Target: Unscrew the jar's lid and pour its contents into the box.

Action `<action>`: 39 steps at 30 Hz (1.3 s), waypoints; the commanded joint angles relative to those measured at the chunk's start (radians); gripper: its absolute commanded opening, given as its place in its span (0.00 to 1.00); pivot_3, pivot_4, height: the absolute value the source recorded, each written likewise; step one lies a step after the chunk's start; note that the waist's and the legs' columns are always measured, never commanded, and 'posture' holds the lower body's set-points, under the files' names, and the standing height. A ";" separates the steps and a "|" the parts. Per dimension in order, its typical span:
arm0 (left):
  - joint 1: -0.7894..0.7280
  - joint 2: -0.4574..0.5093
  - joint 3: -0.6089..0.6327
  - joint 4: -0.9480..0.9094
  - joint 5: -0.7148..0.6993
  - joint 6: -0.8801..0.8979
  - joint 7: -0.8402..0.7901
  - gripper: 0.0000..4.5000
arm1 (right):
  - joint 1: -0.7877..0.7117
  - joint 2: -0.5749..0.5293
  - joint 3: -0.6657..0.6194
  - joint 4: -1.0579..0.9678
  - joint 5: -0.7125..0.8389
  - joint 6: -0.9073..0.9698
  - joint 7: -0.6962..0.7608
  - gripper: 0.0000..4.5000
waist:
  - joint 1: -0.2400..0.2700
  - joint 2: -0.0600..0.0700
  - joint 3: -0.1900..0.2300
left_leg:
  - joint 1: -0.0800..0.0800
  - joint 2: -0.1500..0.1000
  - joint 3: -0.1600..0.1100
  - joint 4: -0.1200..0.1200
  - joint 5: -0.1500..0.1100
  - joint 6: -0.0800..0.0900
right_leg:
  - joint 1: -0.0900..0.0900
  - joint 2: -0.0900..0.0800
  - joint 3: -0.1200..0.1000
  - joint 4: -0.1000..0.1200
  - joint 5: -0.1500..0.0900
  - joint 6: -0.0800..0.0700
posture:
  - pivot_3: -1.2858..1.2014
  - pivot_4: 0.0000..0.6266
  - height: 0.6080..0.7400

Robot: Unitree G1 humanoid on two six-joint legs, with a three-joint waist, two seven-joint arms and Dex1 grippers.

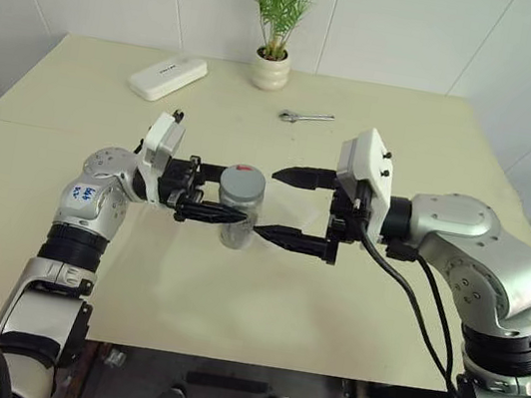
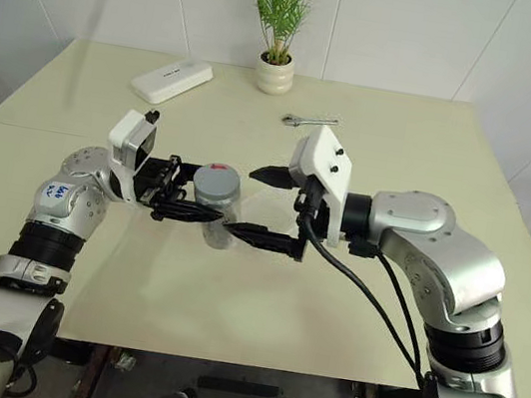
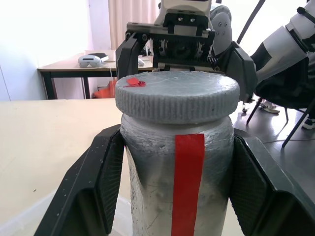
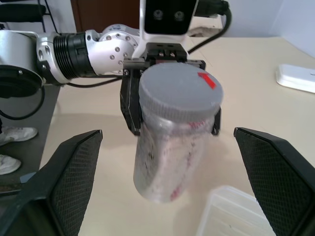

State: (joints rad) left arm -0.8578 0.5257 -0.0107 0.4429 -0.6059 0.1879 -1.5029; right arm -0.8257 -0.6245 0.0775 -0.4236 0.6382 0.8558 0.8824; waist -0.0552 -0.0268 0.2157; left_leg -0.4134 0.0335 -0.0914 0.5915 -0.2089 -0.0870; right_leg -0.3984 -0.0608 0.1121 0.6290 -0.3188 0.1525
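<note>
The jar (image 1: pixel 238 223), clear with a red stripe (image 3: pixel 188 182) down its side, is held upright above the table with my left gripper (image 1: pixel 223 197) shut on its body below the lid. The grey lid (image 1: pixel 243 183), with a red mark on top, sits on the jar. Level with the lid, my right gripper (image 1: pixel 265 201) faces it from the right. It is open, its wide-spread fingers (image 4: pixel 74 172) clear of the lid. The clear plastic box (image 4: pixel 231 214) lies on the table under the right gripper. The contents cannot be made out through the cloudy wall.
A white oblong case (image 1: pixel 168 77) lies at the back left of the cream table (image 1: pixel 70 158). A metal wrench (image 1: pixel 306 117) and a potted plant (image 1: pixel 272 59) are at the back centre. White walls close the far side.
</note>
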 commanded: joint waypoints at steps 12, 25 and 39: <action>-0.023 -0.018 -0.009 -0.037 -0.039 -0.033 -0.112 0.58 | -0.106 0.137 -0.036 0.020 0.112 0.013 -0.078 1.00 | 0.001 0.000 0.000 | -0.001 0.000 0.000 0.001 0.000 0.000 | 0.000 0.000 0.000 0.000 0.000 0.000 | 0.52 0.24 1.00; -0.007 -0.024 -0.011 -0.072 -0.039 -0.023 -0.111 0.58 | -0.191 0.239 0.087 0.215 0.015 -0.104 0.017 1.00 | -0.001 0.000 0.000 | 0.000 0.000 -0.001 0.001 0.000 0.000 | 0.000 0.000 -0.001 0.001 0.000 0.000 | 0.52 0.24 1.00; -0.014 -0.026 -0.006 -0.059 -0.031 -0.019 -0.108 0.58 | -0.218 0.276 0.130 0.338 -0.119 -0.192 0.053 1.00 | -0.003 0.000 0.000 | 0.000 0.000 -0.001 0.001 0.000 0.000 | 0.000 0.000 -0.001 0.002 0.000 0.000 | 0.52 0.24 1.00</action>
State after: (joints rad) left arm -0.8581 0.4965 -0.0286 0.4065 -0.6251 0.1717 -1.5029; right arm -1.0182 -0.3520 0.2207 -0.0729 0.5314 0.6899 0.9390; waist -0.0582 -0.0264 0.2158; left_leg -0.4137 0.0335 -0.0928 0.5928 -0.2087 -0.0872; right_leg -0.3984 -0.0606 0.1111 0.6312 -0.3188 0.1525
